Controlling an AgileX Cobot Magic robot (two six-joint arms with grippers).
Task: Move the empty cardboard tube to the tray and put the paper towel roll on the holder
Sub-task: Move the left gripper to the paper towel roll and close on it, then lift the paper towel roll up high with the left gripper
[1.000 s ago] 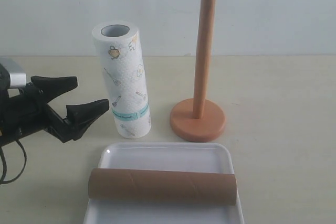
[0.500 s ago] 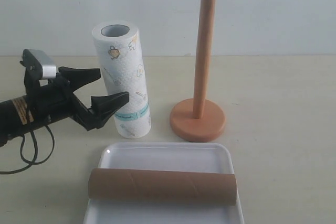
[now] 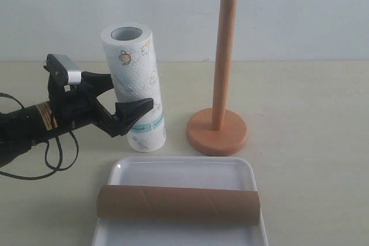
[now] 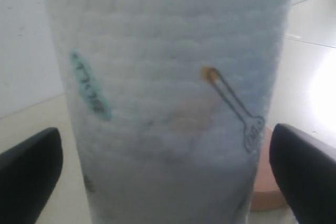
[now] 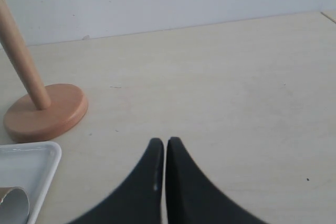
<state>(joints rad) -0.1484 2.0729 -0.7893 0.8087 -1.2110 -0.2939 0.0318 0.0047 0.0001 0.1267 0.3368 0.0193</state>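
Note:
The white printed paper towel roll stands upright left of the holder, whose round base rests on the table. My left gripper is open, one finger behind the roll and one in front. In the left wrist view the roll fills the picture between the two black fingers, with a gap on each side. The empty cardboard tube lies across the white tray. My right gripper is shut and empty over bare table, well away from the holder base.
The tray sits at the table's front edge, directly in front of the roll and holder. A pale wall runs along the back. A black cable trails from the left arm. The tray corner and a tube end show in the right wrist view.
The left gripper has moved right and slightly up, from clear of the roll to having its open fingers on either side of it. Roll, tube and holder have not moved.

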